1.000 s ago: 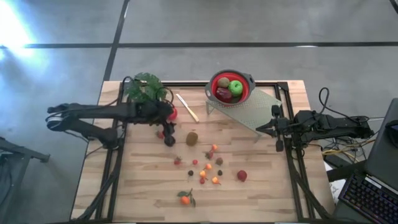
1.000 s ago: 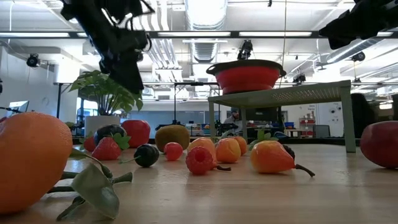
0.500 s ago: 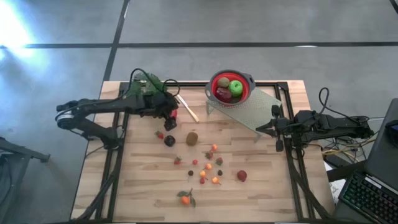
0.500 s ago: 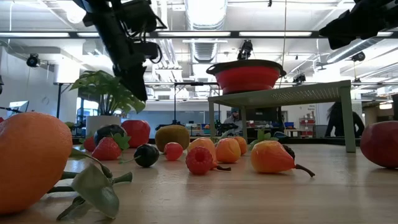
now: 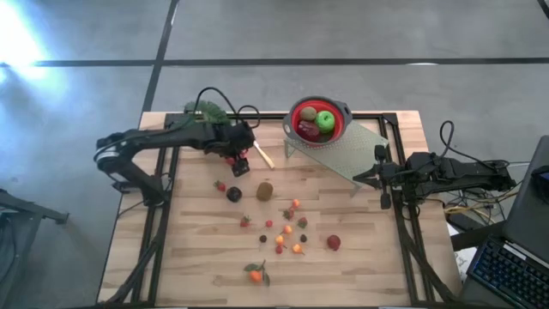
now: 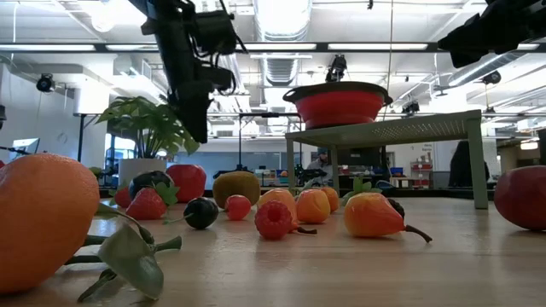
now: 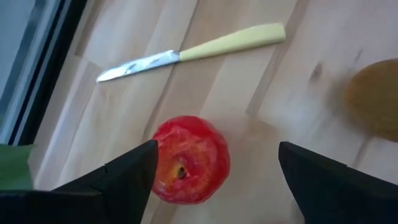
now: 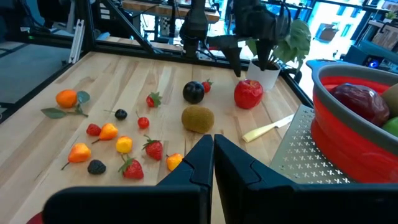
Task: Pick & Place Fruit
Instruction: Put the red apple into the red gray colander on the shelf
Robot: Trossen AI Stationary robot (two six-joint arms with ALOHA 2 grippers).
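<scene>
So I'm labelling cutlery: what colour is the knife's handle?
Pale yellow, with a silvery blade; the knife shows best in the left wrist view, beyond the red apple.

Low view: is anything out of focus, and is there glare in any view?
Low view: the near tangerine looms large and soft; ceiling lights glare behind the red bowl. High view: bright glare on the floor at the upper left. Left wrist view: kiwi blurred, red apple fairly clear.

loc: lab/workshop | evid: exposed ceiling ducts (image 6: 281, 34), concrete floor (image 5: 257, 30), wood bench (image 5: 360, 266)

Kiwi (image 7: 375, 102) blurred, cut by edge
</scene>
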